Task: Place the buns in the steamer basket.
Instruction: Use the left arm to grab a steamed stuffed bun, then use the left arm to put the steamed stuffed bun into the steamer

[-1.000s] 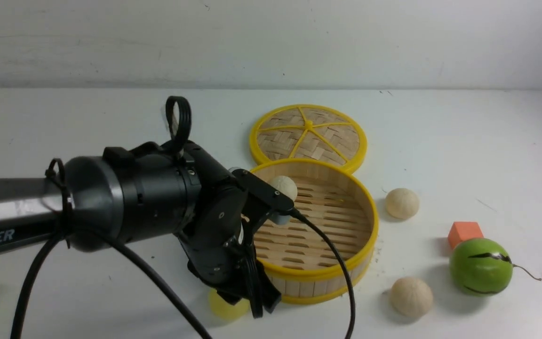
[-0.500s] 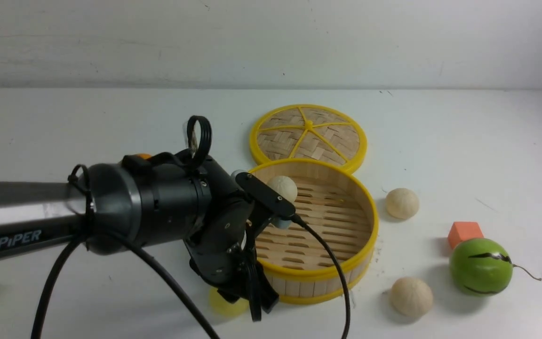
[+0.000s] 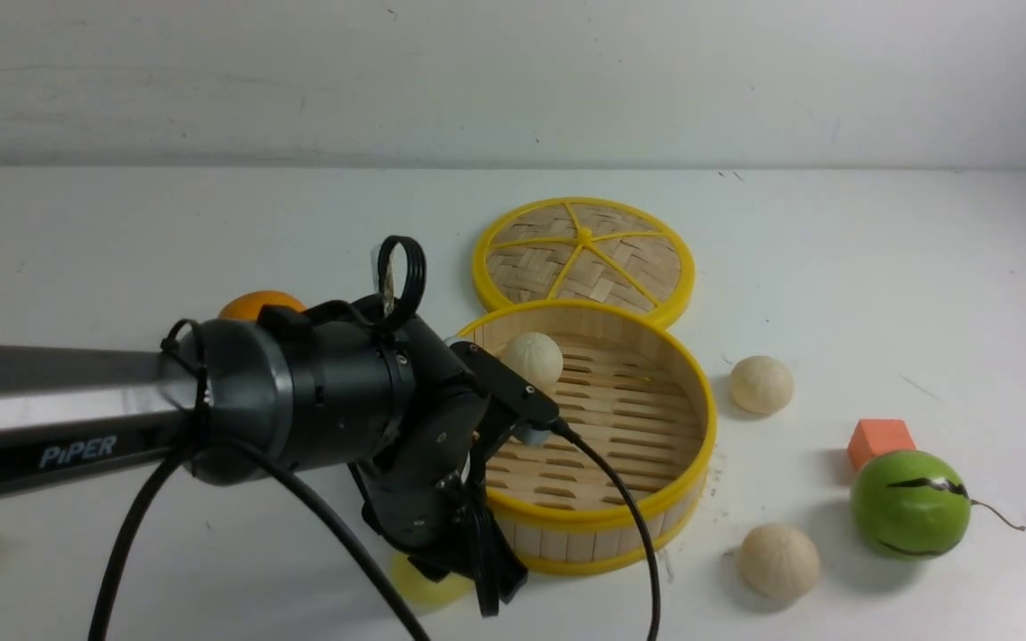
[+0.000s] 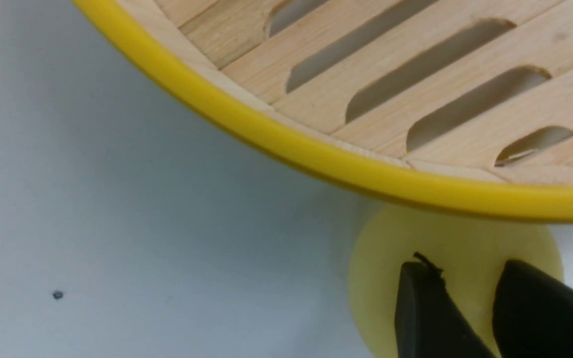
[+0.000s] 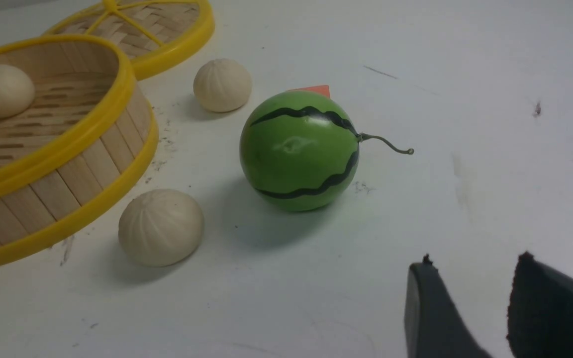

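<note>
- Left jaws (image 4: 465,283): parted, fingers over the yellow bun (image 4: 376,278); cannot tell whether they grip it
- Right jaws (image 5: 470,268): parted, nothing between them
- Yellow bun: beside the steamer basket (image 3: 566,543), outside its wall
- One cream bun (image 3: 534,358): inside the basket
- Two cream buns (image 3: 761,385) (image 3: 778,562): on the desk (image 3: 834,258), right of the basket
- Green ball (image 3: 911,504): farther right, near the orange block (image 3: 880,442)
- Woven lid (image 3: 586,254): behind the basket

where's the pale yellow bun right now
In the front view, the pale yellow bun is on the table, just left of the near side of the steamer basket, partly hidden by the left gripper.
</note>
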You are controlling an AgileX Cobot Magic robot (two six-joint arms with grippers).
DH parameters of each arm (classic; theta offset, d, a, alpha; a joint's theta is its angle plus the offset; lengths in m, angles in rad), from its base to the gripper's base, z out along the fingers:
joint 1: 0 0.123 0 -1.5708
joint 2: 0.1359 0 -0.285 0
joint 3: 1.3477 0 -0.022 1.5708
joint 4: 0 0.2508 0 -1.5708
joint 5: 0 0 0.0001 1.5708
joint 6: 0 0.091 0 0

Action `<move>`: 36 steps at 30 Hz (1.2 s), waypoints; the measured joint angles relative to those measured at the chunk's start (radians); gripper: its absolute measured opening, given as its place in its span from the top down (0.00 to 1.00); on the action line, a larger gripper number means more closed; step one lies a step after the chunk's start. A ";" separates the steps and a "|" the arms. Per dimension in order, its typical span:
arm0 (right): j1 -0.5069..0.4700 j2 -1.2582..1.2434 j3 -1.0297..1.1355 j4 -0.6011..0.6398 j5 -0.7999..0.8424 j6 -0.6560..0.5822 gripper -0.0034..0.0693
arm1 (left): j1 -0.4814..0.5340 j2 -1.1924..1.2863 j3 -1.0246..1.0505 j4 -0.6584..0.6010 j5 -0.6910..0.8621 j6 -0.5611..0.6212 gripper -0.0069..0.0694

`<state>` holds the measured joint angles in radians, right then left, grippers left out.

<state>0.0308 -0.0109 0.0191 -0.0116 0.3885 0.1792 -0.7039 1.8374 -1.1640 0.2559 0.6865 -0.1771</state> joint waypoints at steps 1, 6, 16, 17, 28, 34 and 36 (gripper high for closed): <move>0.000 0.000 0.000 0.000 0.000 0.000 0.62 | 0.000 0.000 0.000 0.000 0.006 0.000 0.74; 0.000 0.000 0.000 -0.001 0.000 0.000 0.62 | 0.000 0.000 0.000 0.000 0.025 0.000 0.91; 0.000 0.000 0.000 -0.001 0.000 0.000 0.62 | -0.001 -0.098 -0.003 -0.003 0.139 -0.001 0.93; 0.000 0.000 0.000 -0.001 0.000 0.000 0.62 | -0.001 -0.114 -0.003 -0.003 0.149 -0.002 0.93; 0.000 0.000 0.000 -0.001 0.000 0.000 0.62 | -0.001 -0.231 -0.121 -0.021 0.284 0.002 0.93; 0.000 0.000 0.000 -0.001 0.000 0.000 0.62 | -0.001 -0.106 -0.409 -0.056 0.331 0.107 0.93; 0.000 0.000 0.000 -0.001 0.000 0.000 0.62 | -0.001 -0.048 -0.478 -0.067 0.363 0.133 0.93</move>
<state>0.0308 -0.0109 0.0191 -0.0125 0.3885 0.1792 -0.7048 1.7899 -1.6416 0.1889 1.0496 -0.0442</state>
